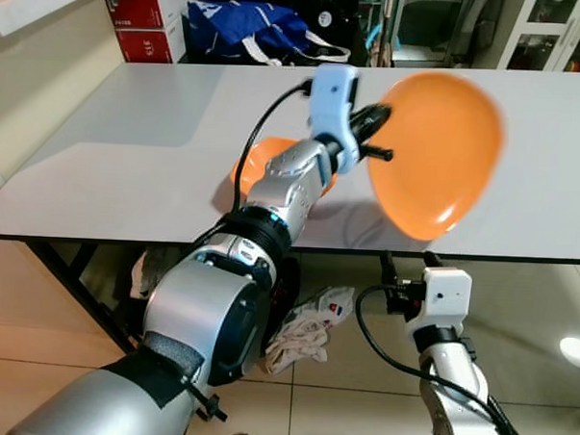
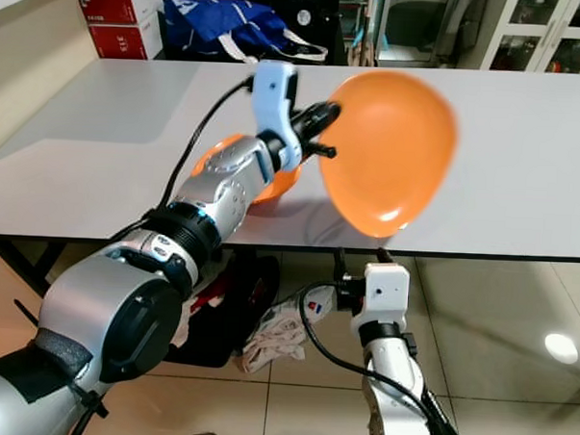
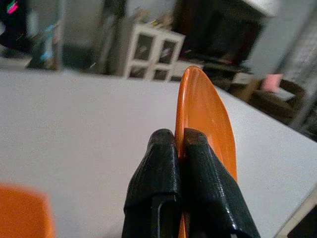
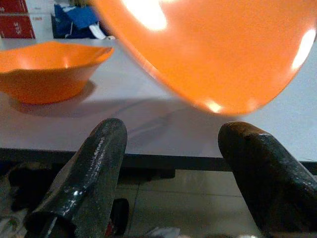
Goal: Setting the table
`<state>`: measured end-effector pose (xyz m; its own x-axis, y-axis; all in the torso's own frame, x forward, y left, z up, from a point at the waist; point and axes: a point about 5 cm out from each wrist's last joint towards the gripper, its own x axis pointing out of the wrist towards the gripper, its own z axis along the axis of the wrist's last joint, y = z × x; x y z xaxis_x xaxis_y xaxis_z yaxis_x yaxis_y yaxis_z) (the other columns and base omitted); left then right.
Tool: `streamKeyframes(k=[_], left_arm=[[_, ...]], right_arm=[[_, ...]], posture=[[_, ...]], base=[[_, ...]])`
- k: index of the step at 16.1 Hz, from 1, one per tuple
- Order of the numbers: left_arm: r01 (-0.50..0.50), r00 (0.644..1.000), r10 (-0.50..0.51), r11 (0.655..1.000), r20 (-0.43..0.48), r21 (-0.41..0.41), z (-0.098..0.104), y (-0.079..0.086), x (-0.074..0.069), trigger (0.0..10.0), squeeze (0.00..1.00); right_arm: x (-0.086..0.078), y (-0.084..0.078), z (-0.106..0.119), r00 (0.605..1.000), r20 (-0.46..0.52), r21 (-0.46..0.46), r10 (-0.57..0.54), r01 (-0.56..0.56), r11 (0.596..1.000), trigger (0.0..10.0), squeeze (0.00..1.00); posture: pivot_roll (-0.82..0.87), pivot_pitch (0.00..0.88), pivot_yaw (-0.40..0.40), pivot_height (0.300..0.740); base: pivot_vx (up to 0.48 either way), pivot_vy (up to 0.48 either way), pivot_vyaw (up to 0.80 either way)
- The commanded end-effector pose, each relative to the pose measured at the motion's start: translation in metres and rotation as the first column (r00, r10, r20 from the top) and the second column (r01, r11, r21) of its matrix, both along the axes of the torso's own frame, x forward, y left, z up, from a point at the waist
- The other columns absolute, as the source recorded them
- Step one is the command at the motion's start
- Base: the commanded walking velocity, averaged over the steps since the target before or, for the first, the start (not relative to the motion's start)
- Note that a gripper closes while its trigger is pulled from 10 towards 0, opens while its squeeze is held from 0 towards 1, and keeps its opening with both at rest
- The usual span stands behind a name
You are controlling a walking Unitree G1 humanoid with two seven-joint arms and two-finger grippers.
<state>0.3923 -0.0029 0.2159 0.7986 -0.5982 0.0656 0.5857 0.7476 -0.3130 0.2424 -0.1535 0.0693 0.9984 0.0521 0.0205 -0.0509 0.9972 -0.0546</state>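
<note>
The white table (image 1: 129,162) carries an orange bowl (image 4: 47,69). Above its near edge, the orange plate (image 1: 437,152) hangs tilted nearly on edge, upper face facing the robot, rim pinched by the left gripper (image 1: 375,135). Below the edge, the right gripper (image 4: 178,173) is spread wide, empty.

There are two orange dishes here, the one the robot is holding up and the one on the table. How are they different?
The orange plate is shallow and held tilted in the air, its rim pinched by the left tool; the orange bowl is deeper, with a wavy rim.

The plate hangs above the white table; the bowl sits upright on it, untouched, partly behind the left arm in the head views.

Both share the same bright orange colour.
</note>
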Motion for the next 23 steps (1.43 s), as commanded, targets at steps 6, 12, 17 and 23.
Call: streamKeyframes(k=[6,12,17,23], left_arm=[[-0.123,0.989,0.120,0.992,-0.091,-0.032,-0.003,0.009,0.006,0.0,0.00],[-0.175,0.969,0.167,0.984,-0.181,-0.032,-0.019,0.002,0.001,0.0,0.00],[-0.284,0.930,0.274,0.959,-0.246,-0.007,-0.034,0.022,0.004,0.0,0.00],[-0.357,0.874,0.384,0.923,-0.296,0.145,-0.067,0.048,0.000,0.0,0.00]], right_arm=[[-0.024,-0.004,0.006,1.000,0.007,-0.011,-0.029,0.029,1.000,10.0,0.00],[-0.046,-0.006,0.008,0.998,-0.027,-0.023,-0.054,0.053,0.998,10.0,0.00],[-0.061,-0.007,0.010,0.997,-0.055,-0.032,-0.061,0.059,0.998,10.0,0.00],[-0.071,-0.008,0.019,0.998,-0.050,-0.008,-0.045,0.044,0.999,10.0,0.00]], posture=[[-0.18,0.000,0.111,0.740],[-0.24,0.000,0.120,0.740],[-0.28,0.000,0.118,0.740],[-0.32,0.010,0.123,0.740]], base=[[0.000,0.000,0.00],[0.000,0.000,0.00],[0.000,0.000,0.00],[0.000,0.000,0.00]])
